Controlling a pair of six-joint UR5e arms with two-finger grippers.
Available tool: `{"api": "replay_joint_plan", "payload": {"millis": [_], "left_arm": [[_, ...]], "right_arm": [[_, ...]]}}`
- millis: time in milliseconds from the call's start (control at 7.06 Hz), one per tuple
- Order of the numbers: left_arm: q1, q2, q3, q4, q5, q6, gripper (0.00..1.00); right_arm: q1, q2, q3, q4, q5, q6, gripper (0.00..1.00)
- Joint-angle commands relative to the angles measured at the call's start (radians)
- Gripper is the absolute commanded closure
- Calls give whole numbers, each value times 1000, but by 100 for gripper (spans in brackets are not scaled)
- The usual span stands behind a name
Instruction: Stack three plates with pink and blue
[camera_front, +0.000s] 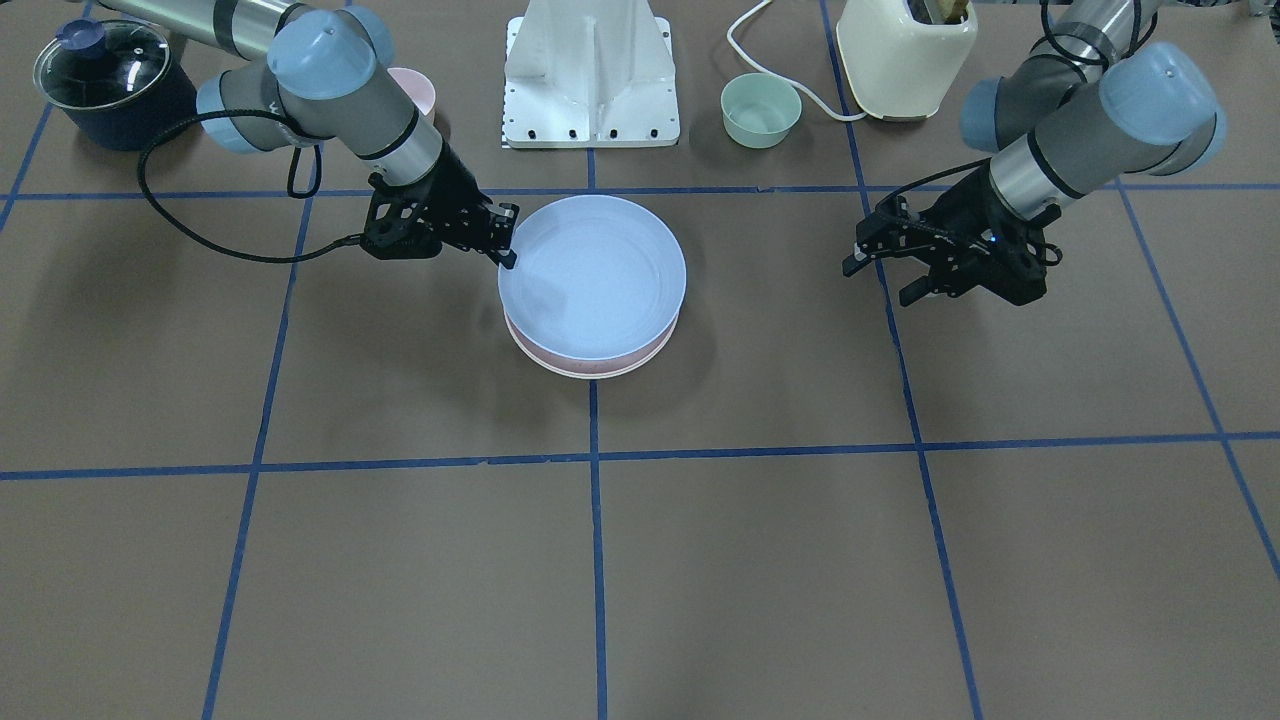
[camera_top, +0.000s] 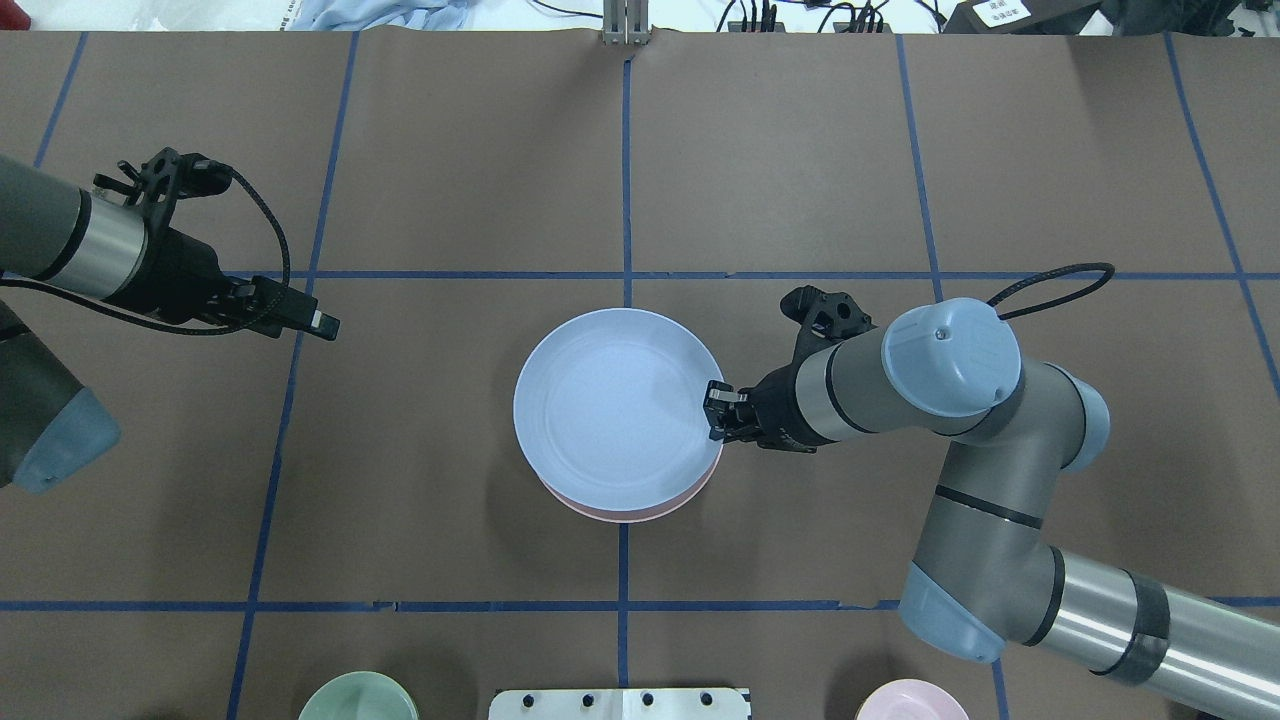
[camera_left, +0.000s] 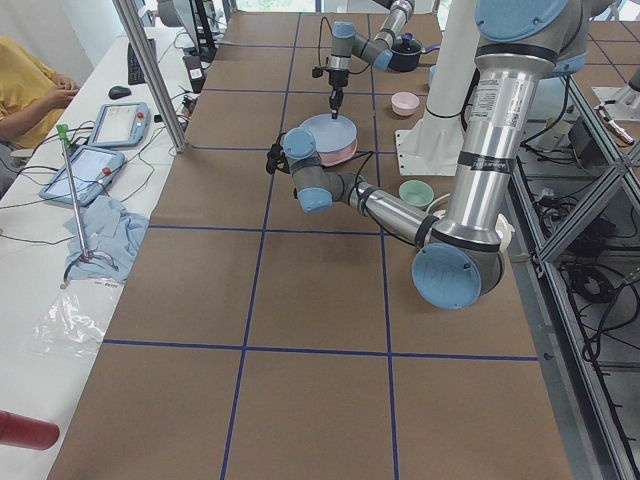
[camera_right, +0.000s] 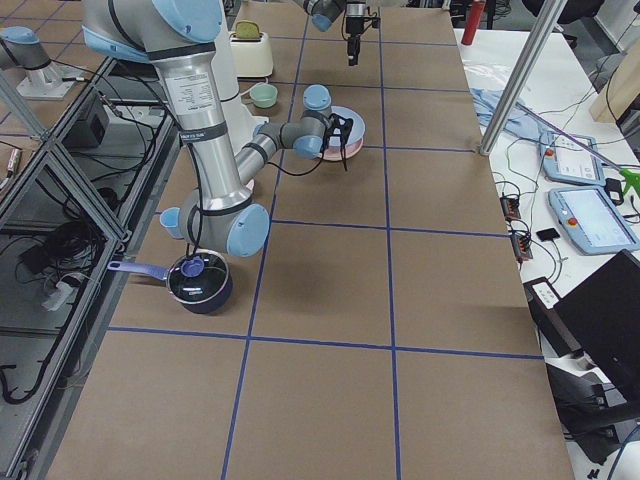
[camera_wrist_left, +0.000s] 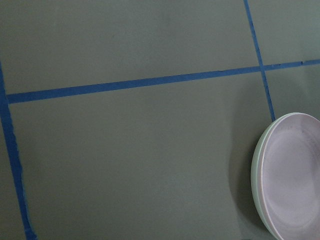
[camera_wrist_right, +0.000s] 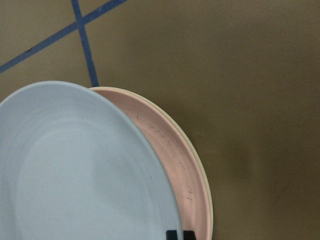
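Observation:
The light blue plate (camera_front: 595, 275) is held just above the pale pink plate (camera_front: 560, 362) near the table's middle, shifted slightly off it. My right gripper (camera_front: 505, 248) is shut on the blue plate's rim; in the overhead view it (camera_top: 716, 412) sits at the plate's right edge (camera_top: 610, 405). The right wrist view shows the blue plate (camera_wrist_right: 75, 170) over the pink plate (camera_wrist_right: 170, 155), with the cream-white plate's rim (camera_wrist_right: 206, 185) beneath. My left gripper (camera_front: 878, 280) is open and empty, well away from the stack; it also shows in the overhead view (camera_top: 322, 325).
A small pink bowl (camera_front: 418, 90), a mint-green bowl (camera_front: 760, 110), a dark pot with a glass lid (camera_front: 105, 80), a cream toaster (camera_front: 905, 55) and the white robot base (camera_front: 592, 80) line the robot's side. Blue tape lines cross the brown table.

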Motion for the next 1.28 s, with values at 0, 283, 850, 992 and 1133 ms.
{"api": "replay_joint_plan", "payload": {"millis": [0,283,850,992,1133], "left_arm": [[0,1,2,-2,0,1,9],[0,1,-1,-2,0,-2,9],[0,1,-6,-2,0,-3,9],[-1,5,-3,-2,0,4,9],[-20,31,-4,0,9,83,9]], "right_arm": [[-14,-4,1,-10,-4,1,100],[-14,-6,1,-10,-4,1,100],[-4,-16,22,-8,7,-4,0],[30,-79,68,-10,19,-5,0],[109,-149,82,-10,75,-25,0]]}}
